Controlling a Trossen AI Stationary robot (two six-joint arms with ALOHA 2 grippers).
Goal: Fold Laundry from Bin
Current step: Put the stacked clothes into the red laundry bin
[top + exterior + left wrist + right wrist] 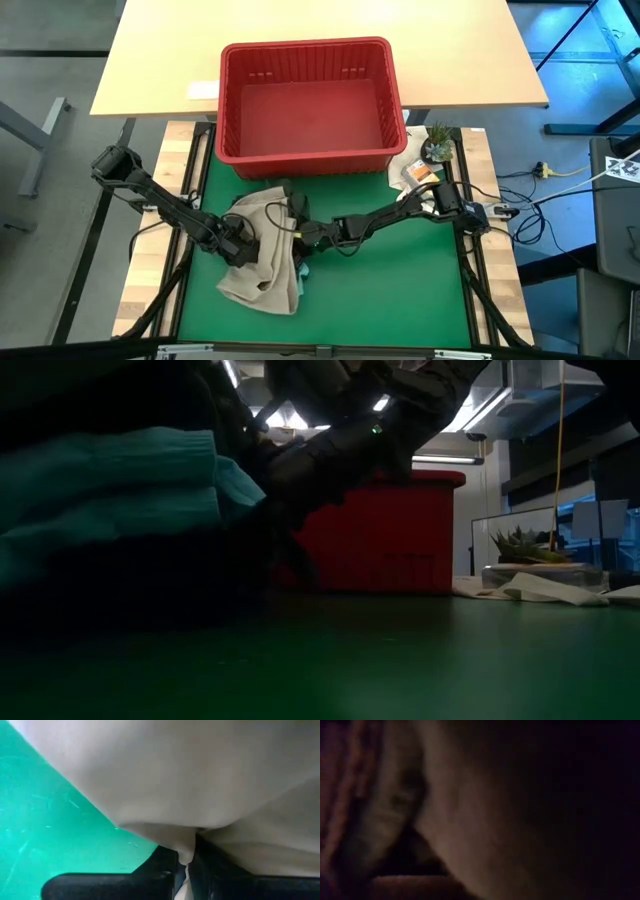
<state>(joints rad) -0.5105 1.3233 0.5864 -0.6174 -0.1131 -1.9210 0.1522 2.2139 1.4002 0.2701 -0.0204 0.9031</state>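
Note:
The laundry lies in a heap on the green mat (400, 290), near the bin (310, 100). On top is a beige-tan garment (262, 265). A teal one (301, 272) shows at its right edge, and dark cloth (287, 196) at its far end. The teal folds (110, 490) fill the left of the low view. The red bin stands at the mat's far edge, its floor bare. My left gripper (240, 246) is shut on the beige garment at its left part. My right gripper (299, 234) is shut at the heap's right edge, with cloth filling its wrist view. My left gripper pinches a hanging fold of the beige garment (188, 854) between its two fingers, which point down from above. The cloth spreads out past the fingers, and the rest lies on the mat. My right gripper slants down from the table's right into the heap (292, 228). Cloth hides the place of contact and which garment it has.
A white cloth bag (408, 168) and a small potted plant (437, 146) lie at the mat's far right corner. A wooden table (160, 60) stands behind the bin. Bare mat stretches to the right and near side of the heap.

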